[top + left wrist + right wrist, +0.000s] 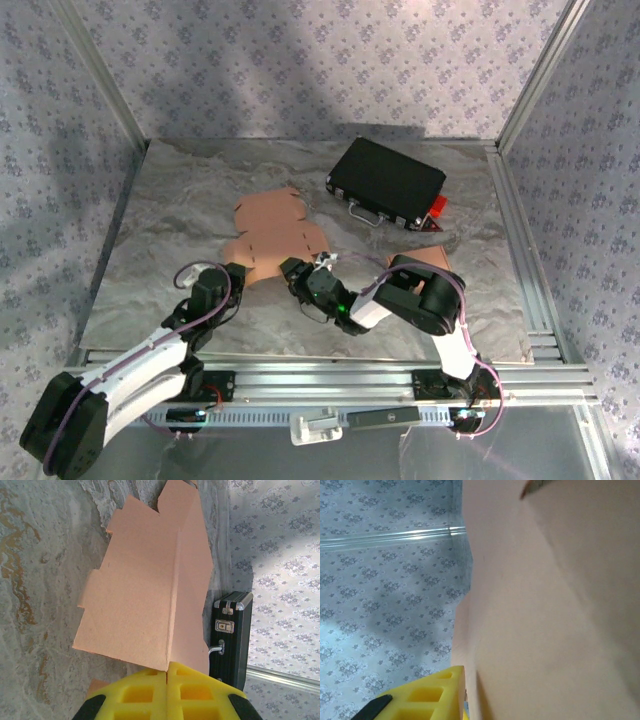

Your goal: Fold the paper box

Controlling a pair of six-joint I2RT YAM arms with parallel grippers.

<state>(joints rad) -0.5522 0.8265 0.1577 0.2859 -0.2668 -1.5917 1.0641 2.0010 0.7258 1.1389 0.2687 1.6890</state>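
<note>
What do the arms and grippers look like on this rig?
Same build, left arm and right arm: white links, black joints, thin purplish cable looped alongside. The left gripper has black-backed yellow pads with square recesses; right finger shows the same yellow grid.

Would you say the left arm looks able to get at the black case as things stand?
Probably not: the left gripper sits shut at the near edge of the paper box, and the black case lies beyond it, far right.
</note>
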